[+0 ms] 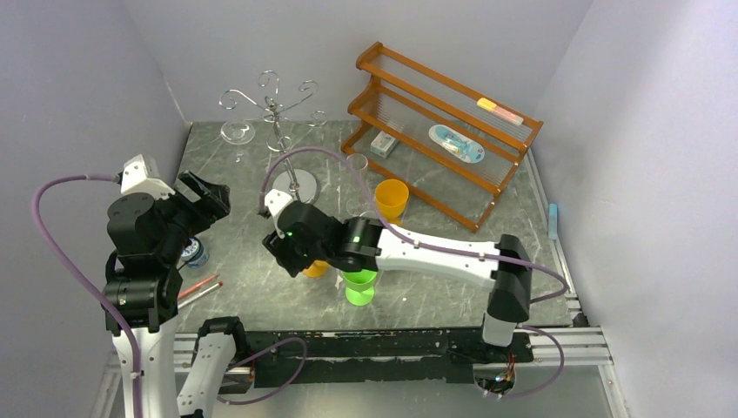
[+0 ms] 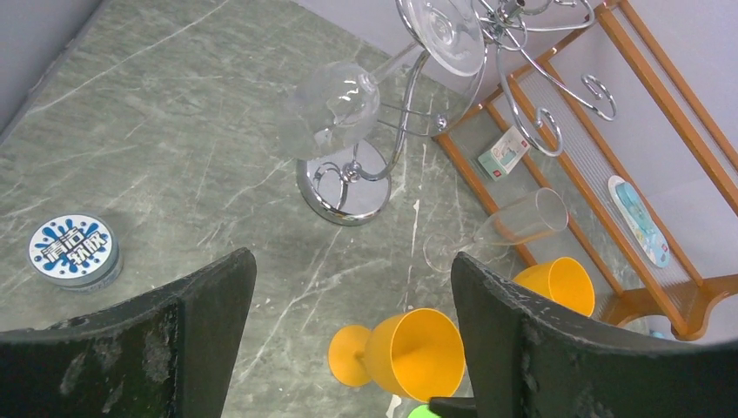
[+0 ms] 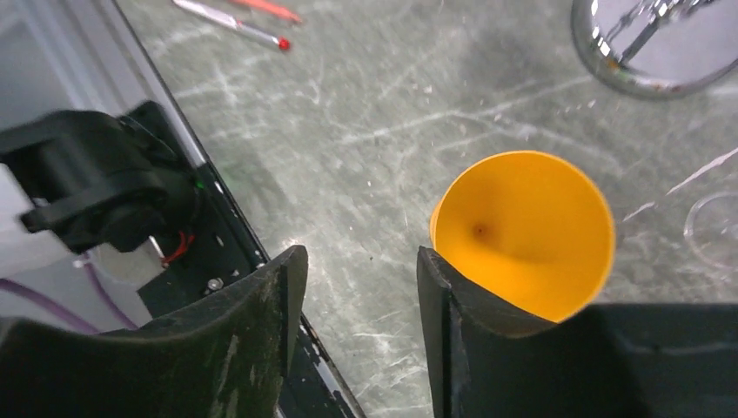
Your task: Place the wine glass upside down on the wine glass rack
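The wine glass rack (image 1: pixel 275 111) is a silver wire stand on a round mirrored base (image 2: pixel 345 188) at the back left. A clear wine glass (image 2: pixel 334 108) hangs from it, bowl down and tilted. An orange plastic wine glass (image 2: pixel 409 352) stands upright near the table's front. My right gripper (image 3: pixel 361 257) stands open just left of that orange glass (image 3: pixel 522 231), whose bowl rests against the outside of the right finger; nothing is between the fingers. My left gripper (image 2: pixel 352 261) hangs open and empty above the table at the left (image 1: pixel 209 193).
A second clear glass (image 2: pixel 513 222) stands upright by the brown wooden shelf (image 1: pixel 444 131). An orange cup (image 1: pixel 392 198) stands nearby, and a green goblet (image 1: pixel 359 287) at the front. A blue-white tin (image 2: pixel 74 250) and pens (image 1: pixel 198 287) lie at the left.
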Tool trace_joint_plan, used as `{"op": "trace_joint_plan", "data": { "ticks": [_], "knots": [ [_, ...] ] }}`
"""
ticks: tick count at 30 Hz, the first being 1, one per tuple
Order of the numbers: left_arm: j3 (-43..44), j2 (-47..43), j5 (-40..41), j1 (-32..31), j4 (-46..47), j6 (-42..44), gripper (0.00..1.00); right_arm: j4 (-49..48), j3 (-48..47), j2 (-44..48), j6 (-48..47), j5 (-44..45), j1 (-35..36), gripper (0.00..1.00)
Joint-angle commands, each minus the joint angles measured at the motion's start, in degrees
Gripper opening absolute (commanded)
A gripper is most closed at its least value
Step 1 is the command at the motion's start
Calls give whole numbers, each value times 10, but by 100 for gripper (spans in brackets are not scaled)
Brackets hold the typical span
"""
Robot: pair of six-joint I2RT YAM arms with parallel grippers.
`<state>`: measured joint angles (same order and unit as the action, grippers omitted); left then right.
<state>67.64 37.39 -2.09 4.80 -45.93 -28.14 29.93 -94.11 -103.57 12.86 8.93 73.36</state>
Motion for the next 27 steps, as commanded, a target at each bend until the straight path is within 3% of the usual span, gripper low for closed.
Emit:
{"op": "trace_joint_plan", "data": {
  "ticks": [1,8,11,14,18,25,27],
  "knots": [
    [8,-3,20,3,-13,-12,87,-40,11,42,3,27,2,55],
    [1,-3,16,3,-16,-23,90,2,-34,-28,2,68,1,62],
    [-1,-4,16,3,-21,-24,96,20,-55,-56,9,74,1,62],
    [-3,-4,14,3,-24,-24,96,31,-70,-80,14,82,0,61],
    [-7,-5,6,3,-24,-25,93,38,-82,-97,16,82,0,43],
    [-23,-7,-23,3,-19,-45,88,2,-58,-70,17,100,0,2],
    [-32,-7,-39,3,-9,-67,89,-40,-25,-40,16,99,0,0]
  ]
}}
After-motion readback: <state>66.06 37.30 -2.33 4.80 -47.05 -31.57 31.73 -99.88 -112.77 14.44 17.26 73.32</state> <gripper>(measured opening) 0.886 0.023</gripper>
